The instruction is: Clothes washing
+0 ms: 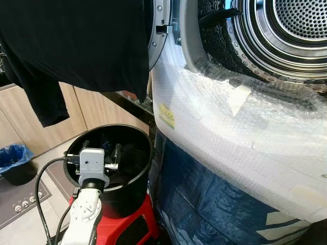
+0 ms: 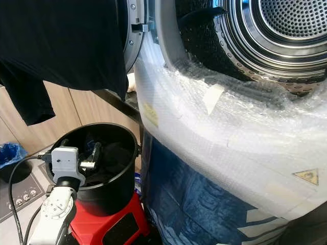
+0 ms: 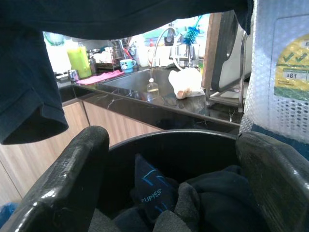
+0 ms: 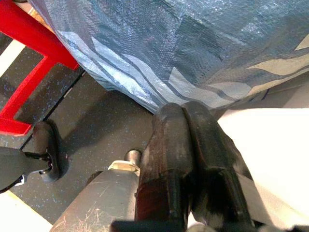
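Observation:
A black bucket (image 1: 139,137) stands on a red stool (image 1: 127,224) left of the washing machine, with dark clothes (image 3: 207,193) piled in it. My left gripper (image 1: 102,148) hovers over the bucket's near rim, open, its fingers (image 3: 72,169) wide apart and holding nothing. A black garment (image 1: 76,46) hangs down at the upper left, above the bucket; its top is out of frame. The machine's steel drum (image 1: 286,30) stands open at the upper right. My right gripper (image 4: 183,108) hangs low, shut and empty, pointing at the dark floor.
Bubble wrap (image 1: 230,127) covers the machine's front, with a blue tarp (image 1: 204,194) beneath it. A blue-lined bin (image 1: 15,155) and a panel with round knobs sit on the floor at left. A black counter with a sink (image 3: 145,82) lies behind the bucket.

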Controlling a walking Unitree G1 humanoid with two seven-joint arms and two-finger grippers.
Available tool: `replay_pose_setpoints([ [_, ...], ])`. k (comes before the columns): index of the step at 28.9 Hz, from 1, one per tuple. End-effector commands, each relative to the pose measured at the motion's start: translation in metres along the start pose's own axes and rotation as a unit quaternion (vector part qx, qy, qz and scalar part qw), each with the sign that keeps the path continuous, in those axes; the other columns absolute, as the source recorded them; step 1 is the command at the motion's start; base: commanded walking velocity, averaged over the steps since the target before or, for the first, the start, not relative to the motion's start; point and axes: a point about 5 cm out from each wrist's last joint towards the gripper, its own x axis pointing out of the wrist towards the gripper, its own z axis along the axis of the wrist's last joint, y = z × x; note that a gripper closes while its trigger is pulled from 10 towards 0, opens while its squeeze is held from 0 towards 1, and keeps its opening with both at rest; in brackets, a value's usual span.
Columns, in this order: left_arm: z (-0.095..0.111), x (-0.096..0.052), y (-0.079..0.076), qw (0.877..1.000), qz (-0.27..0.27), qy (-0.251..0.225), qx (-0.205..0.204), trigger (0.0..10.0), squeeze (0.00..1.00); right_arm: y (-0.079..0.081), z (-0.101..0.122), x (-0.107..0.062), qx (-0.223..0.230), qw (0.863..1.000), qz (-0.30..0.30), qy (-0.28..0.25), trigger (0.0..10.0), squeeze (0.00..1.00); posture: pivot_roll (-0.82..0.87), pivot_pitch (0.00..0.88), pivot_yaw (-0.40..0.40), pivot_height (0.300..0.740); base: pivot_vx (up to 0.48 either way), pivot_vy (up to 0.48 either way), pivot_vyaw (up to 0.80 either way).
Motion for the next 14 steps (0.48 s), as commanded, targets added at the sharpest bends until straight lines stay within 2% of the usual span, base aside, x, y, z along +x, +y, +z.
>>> replay_pose_setpoints([
  [1, -0.0003, 0.0004, -0.0012, 1.0, -0.004, 0.002, -0.003, 10.0, 0.0, 0.0025, 0.0013, 0.0005, 0.012, 1.0, 0.001, -0.003, 10.0, 0.0, 0.06, 0.062, -0.026, 0.74, 0.24, 0.0, 0.0],
  [14, 0.0002, 0.0015, -0.0001, 1.0, -0.006, 0.002, -0.002, 10.0, 0.0, 0.0089, 0.003, 0.0011, 0.011, 1.0, 0.016, -0.007, 10.0, 0.0, 0.06, 0.056, -0.019, 0.74, 0.244, 0.0, 0.0],
])
